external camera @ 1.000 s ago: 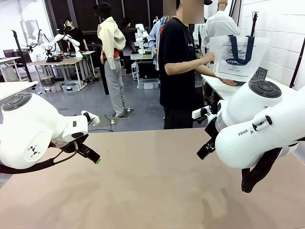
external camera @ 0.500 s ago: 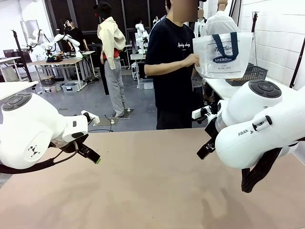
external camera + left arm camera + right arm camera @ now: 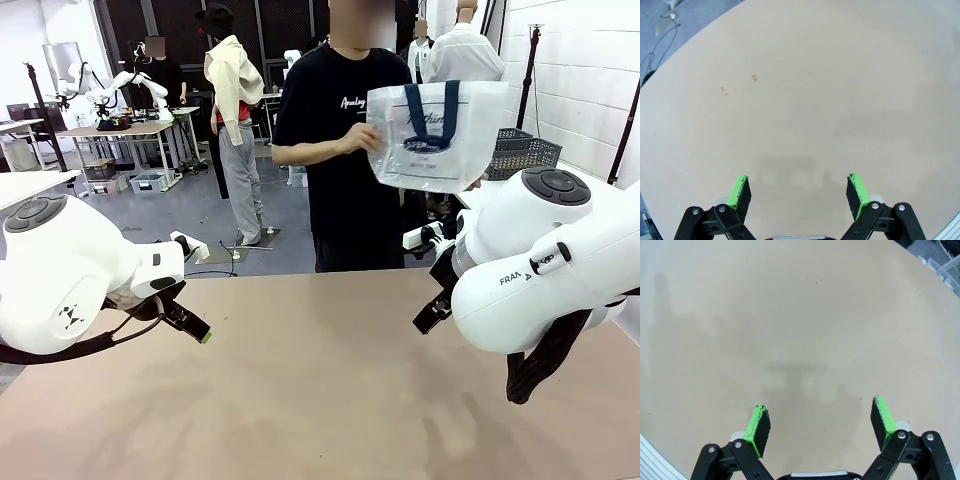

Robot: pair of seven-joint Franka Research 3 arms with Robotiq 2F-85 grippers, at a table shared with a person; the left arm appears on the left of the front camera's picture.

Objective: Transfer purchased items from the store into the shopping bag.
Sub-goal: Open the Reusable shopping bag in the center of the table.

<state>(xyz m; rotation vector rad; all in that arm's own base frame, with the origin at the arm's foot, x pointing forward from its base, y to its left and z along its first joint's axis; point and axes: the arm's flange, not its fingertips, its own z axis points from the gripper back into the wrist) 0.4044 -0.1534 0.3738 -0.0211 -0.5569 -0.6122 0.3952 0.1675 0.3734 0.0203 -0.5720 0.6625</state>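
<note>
Across the tan table (image 3: 300, 400) from you, a person in a black T-shirt holds up the shopping bag (image 3: 440, 140), translucent white with navy strap handles. One hand (image 3: 357, 140) grips its edge at chest height, well above the tabletop. Just behind the bag, at the far right, the dark grey lattice basket (image 3: 522, 152) stands; you cannot make out what lies in it. Your left gripper (image 3: 797, 187) hangs over bare tabletop, its green pads (image 3: 739, 192) spread wide and empty. Your right gripper (image 3: 820, 417) hangs the same way on its side, jaws parted, pinching nothing, both well apart from bag and basket
</note>
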